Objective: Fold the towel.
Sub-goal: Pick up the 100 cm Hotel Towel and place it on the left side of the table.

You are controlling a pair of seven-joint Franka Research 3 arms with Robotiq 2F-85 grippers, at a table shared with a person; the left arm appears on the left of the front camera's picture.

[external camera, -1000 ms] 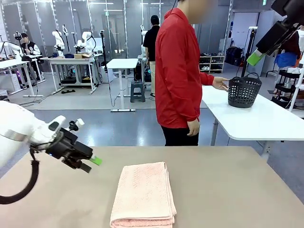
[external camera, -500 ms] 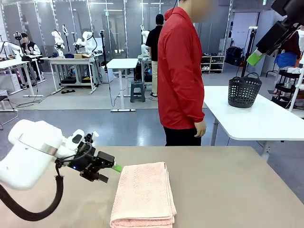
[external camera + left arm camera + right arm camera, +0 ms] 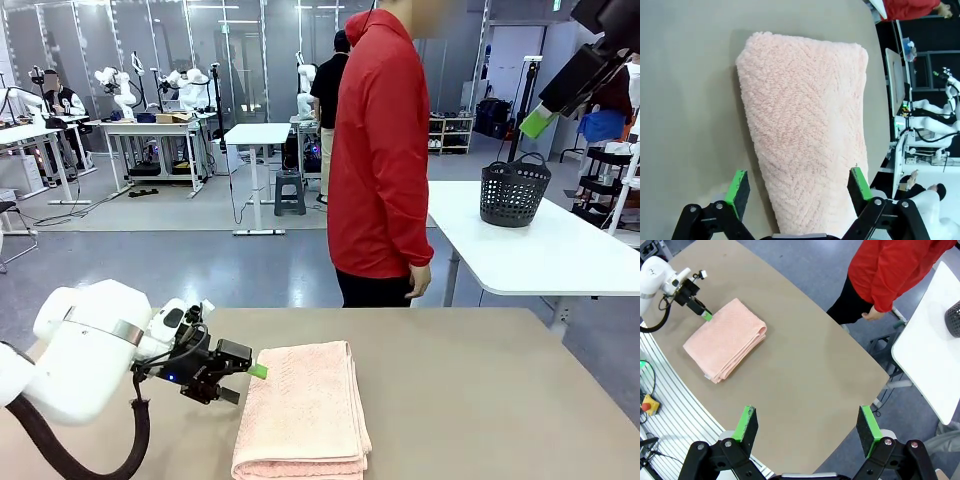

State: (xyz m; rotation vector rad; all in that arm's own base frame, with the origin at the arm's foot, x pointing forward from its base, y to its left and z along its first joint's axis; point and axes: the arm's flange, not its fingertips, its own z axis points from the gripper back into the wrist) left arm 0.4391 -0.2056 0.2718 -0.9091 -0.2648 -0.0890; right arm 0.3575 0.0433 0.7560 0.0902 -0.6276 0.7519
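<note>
A folded, salmon-pink terry-cloth towel (image 3: 303, 408) lay on the tan worktop (image 3: 480, 400). The left gripper (image 3: 799, 186) straddled its edge, jaws wide. The right gripper (image 3: 809, 429) hung high, jaws wide

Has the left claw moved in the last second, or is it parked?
Yes. In the front view the left claw has travelled toward picture right across the table, from well clear of the towel to its far-left edge, jaws open.

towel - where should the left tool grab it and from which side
Probably the towel's far-left corner, coming from the robot's left, where the left tool sits open at that edge. The towel lies flat in stacked layers, with the layer edges showing along its near end, so a low pinch under the corner's top layer looks easiest.
</note>
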